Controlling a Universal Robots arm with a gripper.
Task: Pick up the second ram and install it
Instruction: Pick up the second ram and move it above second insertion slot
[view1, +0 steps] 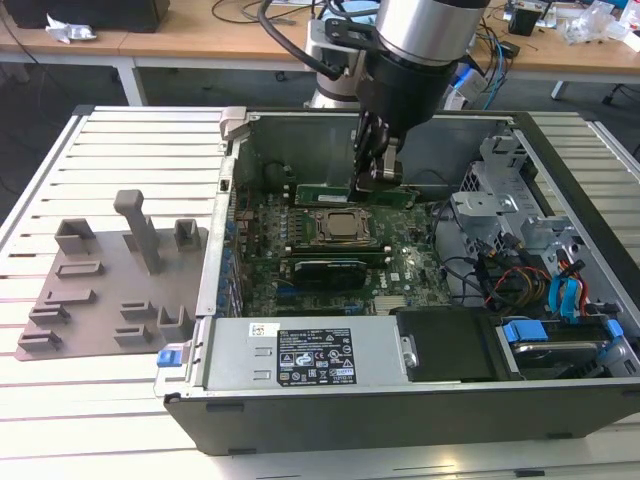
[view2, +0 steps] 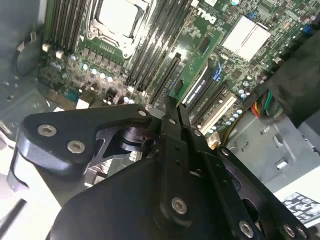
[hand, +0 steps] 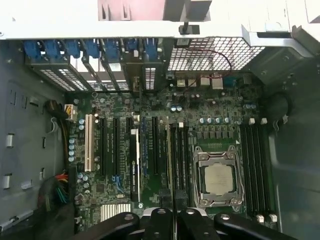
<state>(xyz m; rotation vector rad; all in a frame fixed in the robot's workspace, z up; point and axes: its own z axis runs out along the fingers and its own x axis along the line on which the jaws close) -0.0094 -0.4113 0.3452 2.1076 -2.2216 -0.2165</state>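
Exterior view: end effector (view1: 378, 178) narrow, tips at second ram (view1: 335, 192) directly beneath; its long axis runs alongside CPU socket (view1: 343, 228).

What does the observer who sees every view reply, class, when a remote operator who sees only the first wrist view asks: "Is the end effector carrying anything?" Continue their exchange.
Observer: Yes. In the exterior view the end effector appears clamped on the top edge of the second ram, a long green stick.
Operator: Where is it relative to the CPU socket?
Observer: In the exterior view it shows level, just beyond the socket and parallel to it. Whether it sits in a slot, I can't tell.
Operator: What lies outside the computer case?
Observer: A grey tray with raised holders, on the slatted table at the exterior view's left of the case.
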